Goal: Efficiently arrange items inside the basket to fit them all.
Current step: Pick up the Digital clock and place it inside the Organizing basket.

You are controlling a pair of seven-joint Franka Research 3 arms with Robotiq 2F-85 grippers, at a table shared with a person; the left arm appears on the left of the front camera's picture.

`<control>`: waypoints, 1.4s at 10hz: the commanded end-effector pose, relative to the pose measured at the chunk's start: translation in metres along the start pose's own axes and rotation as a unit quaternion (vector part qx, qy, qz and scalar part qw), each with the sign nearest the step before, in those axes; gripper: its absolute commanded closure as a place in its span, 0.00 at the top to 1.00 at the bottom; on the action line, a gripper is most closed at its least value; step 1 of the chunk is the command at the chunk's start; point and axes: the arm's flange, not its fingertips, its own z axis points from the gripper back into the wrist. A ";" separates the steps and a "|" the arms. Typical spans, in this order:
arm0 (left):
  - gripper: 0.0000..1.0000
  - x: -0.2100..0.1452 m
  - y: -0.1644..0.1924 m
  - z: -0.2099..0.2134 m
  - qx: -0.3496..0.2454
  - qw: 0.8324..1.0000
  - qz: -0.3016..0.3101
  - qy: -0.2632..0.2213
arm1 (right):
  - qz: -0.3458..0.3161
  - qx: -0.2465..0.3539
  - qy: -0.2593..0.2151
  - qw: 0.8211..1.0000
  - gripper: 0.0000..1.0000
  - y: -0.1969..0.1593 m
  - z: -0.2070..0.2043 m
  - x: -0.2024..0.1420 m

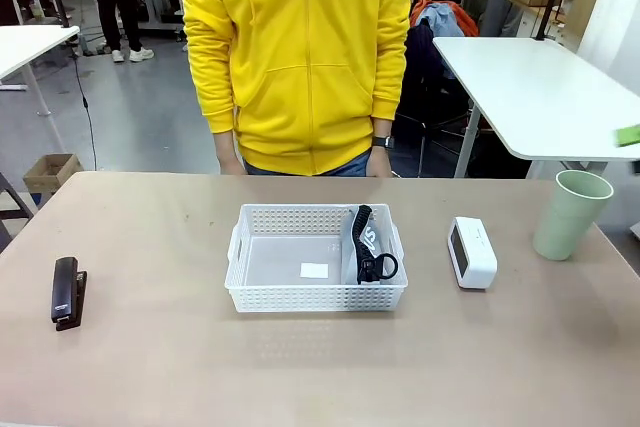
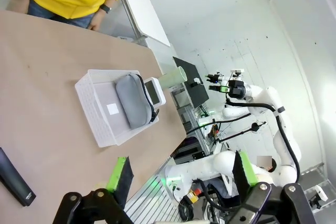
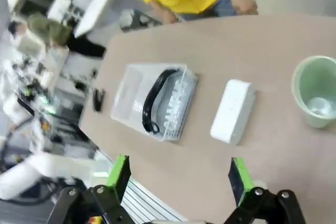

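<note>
So, only the grey zip pouch is inside the white basket, on edge along its right wall
The white boxy device lies just right of the basket, long axis pointing at the person, probably nearer the right gripper; it and the left gripper both stand wide apart, empty

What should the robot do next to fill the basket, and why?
Probably lower the open right gripper onto the white device: it lies on the table just right of the basket, and the pouch standing along the basket's right wall leaves the floor beside it free.
</note>
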 end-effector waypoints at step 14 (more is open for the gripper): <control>1.00 0.001 -0.002 0.001 -0.009 1.000 -0.012 -0.006 | -0.032 -0.283 0.137 0.949 1.00 0.044 -0.199 -0.023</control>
